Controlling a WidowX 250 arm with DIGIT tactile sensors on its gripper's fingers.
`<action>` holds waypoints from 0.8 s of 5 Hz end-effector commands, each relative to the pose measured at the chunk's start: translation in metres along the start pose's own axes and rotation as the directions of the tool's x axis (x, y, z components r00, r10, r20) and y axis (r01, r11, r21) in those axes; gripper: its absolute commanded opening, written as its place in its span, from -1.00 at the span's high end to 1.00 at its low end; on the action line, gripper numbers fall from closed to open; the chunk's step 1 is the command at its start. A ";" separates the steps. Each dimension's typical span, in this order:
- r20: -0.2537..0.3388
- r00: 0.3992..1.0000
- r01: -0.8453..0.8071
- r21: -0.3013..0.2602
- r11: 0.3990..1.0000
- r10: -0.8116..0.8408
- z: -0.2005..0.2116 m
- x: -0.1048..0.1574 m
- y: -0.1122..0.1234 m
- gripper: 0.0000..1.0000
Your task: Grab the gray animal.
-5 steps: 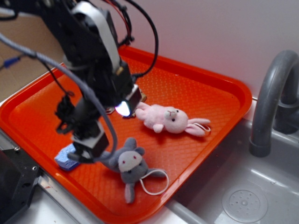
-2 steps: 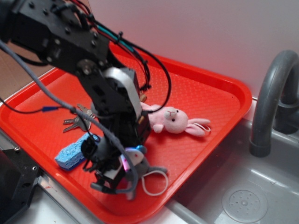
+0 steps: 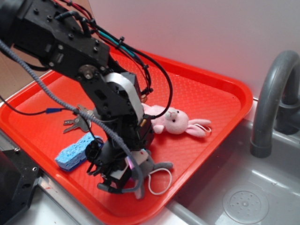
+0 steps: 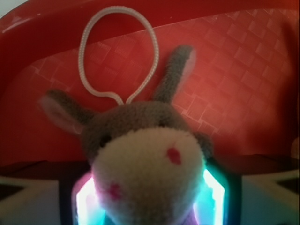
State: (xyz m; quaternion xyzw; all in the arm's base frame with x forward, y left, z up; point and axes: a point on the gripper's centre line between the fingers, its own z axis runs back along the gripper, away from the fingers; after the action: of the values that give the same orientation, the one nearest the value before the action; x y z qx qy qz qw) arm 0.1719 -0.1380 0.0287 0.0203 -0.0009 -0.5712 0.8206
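The gray animal (image 3: 151,164) lies near the front edge of the red tray (image 3: 211,93), mostly hidden under my arm. Only a gray ear and its white string loop (image 3: 159,180) stick out to the right. My gripper (image 3: 124,185) is down over it. In the wrist view its cream face with red nostrils (image 4: 150,159) fills the space between the two glowing fingers (image 4: 213,192), which touch both sides of its head. Its ears and loop (image 4: 117,51) point away from me. My gripper (image 4: 149,201) is shut on the head.
A pink plush bunny (image 3: 173,121) lies mid-tray, just behind my arm. A blue sponge (image 3: 75,152) and keys (image 3: 77,123) sit to the left. The tray rim is close in front. A gray faucet (image 3: 272,93) and sink (image 3: 243,201) are at the right.
My arm came down over the gray animal. Since then the plush and its loop shifted slightly right with the gripper.
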 end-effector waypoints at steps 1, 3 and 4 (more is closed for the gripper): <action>-0.035 0.945 -0.322 0.057 0.945 0.324 0.049 -0.022 -0.002 1.00; 0.044 0.750 -0.654 0.201 0.730 0.660 0.106 -0.025 0.017 1.00; 0.093 0.562 -0.815 0.233 0.531 0.822 0.139 -0.042 0.028 1.00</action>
State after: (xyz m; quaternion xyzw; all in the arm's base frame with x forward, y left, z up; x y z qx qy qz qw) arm 0.1846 -0.0808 0.1592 0.1385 -0.0461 -0.1367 0.9798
